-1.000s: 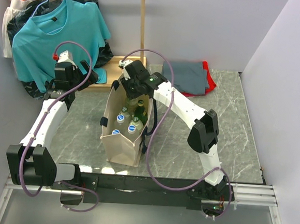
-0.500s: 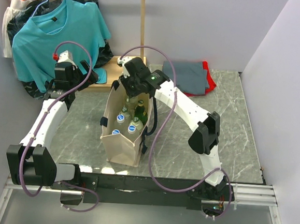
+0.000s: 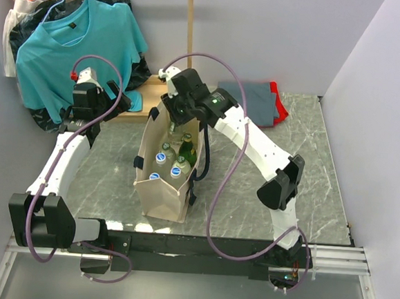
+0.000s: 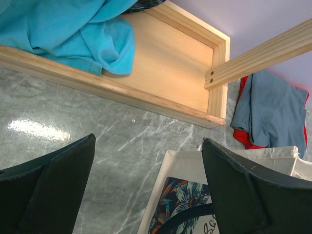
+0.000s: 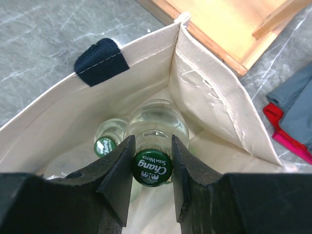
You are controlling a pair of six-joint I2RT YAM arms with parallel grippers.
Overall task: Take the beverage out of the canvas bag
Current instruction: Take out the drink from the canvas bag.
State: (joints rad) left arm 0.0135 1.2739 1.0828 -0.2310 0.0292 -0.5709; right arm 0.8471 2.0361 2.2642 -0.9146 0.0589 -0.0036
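Grey marbled bench (image 3: 302, 171) carries a tall beige canvas bag (image 3: 160, 200) toward its near edge. Inside it, a clear glass bottle with a green cap (image 5: 152, 168) stands upright, cap skyward, clenched by the right gripper (image 5: 151, 155). Farther left, the left gripper (image 4: 148, 146) hangs released, empty.

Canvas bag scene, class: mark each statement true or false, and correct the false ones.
1. The right pincer is shut on a green-capped bottle. True.
2. The left pincer holds a bottle. False: it is open and empty.
3. The canvas bag lies on its side. False: it stands upright.
4. A second bottle sits in the bag too. True.
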